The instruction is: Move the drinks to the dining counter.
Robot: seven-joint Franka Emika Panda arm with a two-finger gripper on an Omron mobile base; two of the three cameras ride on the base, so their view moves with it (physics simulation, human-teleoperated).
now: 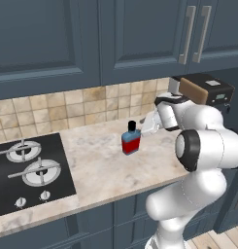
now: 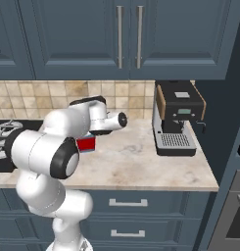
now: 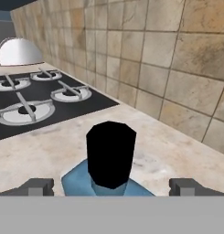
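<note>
Bottle point(image 3: 109, 157) w/ black cap stands upright on bench point(image 1: 106, 165), just ahead of the open jaws point(image 3: 112, 186), not gripped; stove point(image 3: 35, 103) beyond.

Flat, even rendered light, soft faint shadows, no glare, slightly soft low-resolution detail, no edge distortion
</note>
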